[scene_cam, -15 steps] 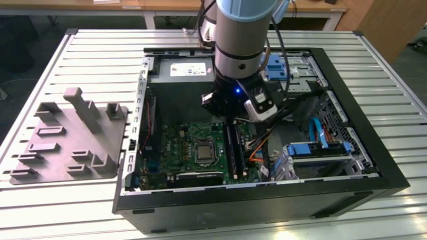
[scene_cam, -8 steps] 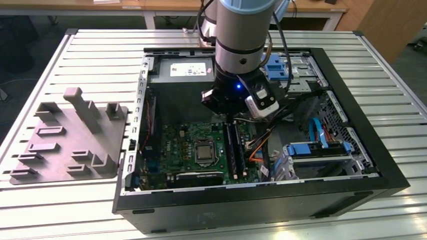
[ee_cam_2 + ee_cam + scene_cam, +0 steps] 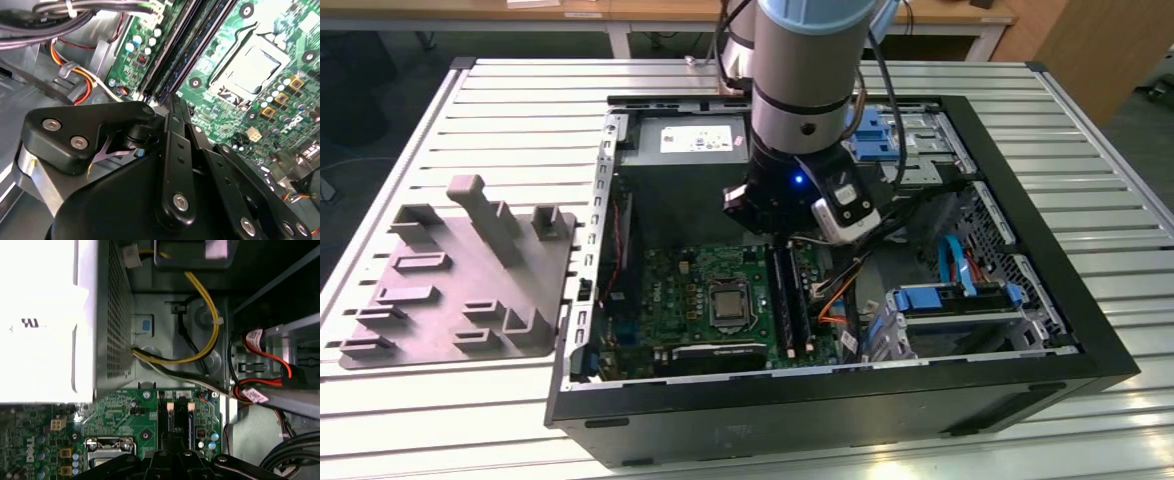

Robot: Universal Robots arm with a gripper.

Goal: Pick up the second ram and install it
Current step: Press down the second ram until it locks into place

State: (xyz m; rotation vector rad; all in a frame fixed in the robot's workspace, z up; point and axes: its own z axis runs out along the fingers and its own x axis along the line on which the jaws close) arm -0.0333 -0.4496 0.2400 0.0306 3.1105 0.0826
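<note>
Closest to you in the second wrist view is the black jointed metal gripper (image 3: 172,107), its linkage bars and screw heads running to a narrow tip right over the long black memory slots (image 3: 192,50) of the green motherboard (image 3: 280,60). The fingers look drawn close together at that tip, and they are not pinching anything. A slim dark blue memory stick cannot be made out as a separate thing; the slots read as dark strips, and whether a stick is seated in one or sits edge-on under the tip is not clear.

In the exterior view the silver and black robot arm (image 3: 794,90) reaches down into the open black computer case (image 3: 1067,330), with the gripper (image 3: 781,238) at the far end of the slots (image 3: 785,295), beside the square processor socket (image 3: 724,300). A grey plastic parts holder (image 3: 454,280) stands on the slatted metal table (image 3: 1121,420) at the exterior view's left, well apart.

Your risks, as I judge them: a stick tilted or off the slot line would jam or bend under a push. The yellow and black cable bundle (image 3: 200,340) and orange wires (image 3: 82,80) lie near the wrist and could snag.
</note>
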